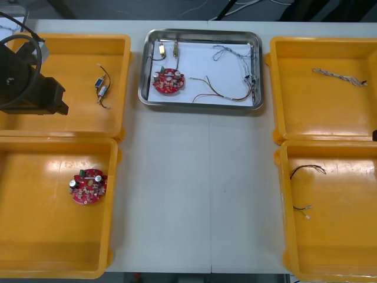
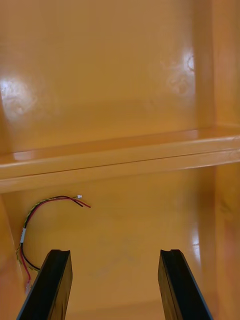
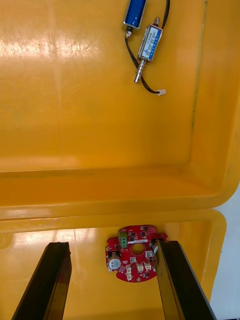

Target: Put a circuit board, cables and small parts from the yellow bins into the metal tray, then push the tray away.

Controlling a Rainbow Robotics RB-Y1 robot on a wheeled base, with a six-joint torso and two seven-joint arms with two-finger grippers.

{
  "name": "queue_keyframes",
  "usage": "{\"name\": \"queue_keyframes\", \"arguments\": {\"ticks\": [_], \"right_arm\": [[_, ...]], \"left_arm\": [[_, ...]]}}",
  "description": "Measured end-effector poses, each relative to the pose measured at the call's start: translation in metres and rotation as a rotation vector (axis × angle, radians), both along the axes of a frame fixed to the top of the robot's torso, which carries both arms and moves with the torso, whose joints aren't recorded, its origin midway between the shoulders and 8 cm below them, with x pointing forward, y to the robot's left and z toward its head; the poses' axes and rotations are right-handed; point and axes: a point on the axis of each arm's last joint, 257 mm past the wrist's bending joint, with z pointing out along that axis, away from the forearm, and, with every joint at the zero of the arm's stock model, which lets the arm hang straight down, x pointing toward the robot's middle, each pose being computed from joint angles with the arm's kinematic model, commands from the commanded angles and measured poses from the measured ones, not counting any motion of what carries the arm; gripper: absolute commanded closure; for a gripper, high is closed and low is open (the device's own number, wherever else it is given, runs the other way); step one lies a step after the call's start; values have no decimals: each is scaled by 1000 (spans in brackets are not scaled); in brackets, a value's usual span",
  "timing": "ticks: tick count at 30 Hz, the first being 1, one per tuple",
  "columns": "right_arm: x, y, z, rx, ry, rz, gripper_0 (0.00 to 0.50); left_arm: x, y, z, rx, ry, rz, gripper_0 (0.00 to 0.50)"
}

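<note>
I see my left gripper (image 3: 112,245) spread wide, the circuit board (image 3: 132,252) in the bin below. My right gripper (image 2: 115,252) is wide too, with the red and yellow cable (image 2: 55,198) beside it.

Both end effectors (image 3: 112,245) (image 2: 115,252) — jaws apart

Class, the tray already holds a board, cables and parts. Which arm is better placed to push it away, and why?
Probably the left. The left gripper, open, hangs over the left bins with its arm beside the tray; the right gripper, open, is over the right bins, farther out.
</note>
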Motion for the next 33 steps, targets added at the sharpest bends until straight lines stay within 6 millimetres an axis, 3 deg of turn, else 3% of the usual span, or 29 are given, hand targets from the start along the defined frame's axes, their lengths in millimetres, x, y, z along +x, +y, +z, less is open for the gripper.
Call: {"name": "queue_keyframes", "arguments": {"ticks": [16, 33], "right_arm": [[-10, 8, -21, 40, 42, 4, 0], [-11, 15, -25, 64, 49, 16, 0]], "left_arm": [[0, 0, 0, 0, 0, 0, 0], [0, 0, 0, 0, 0, 0, 0]]}}
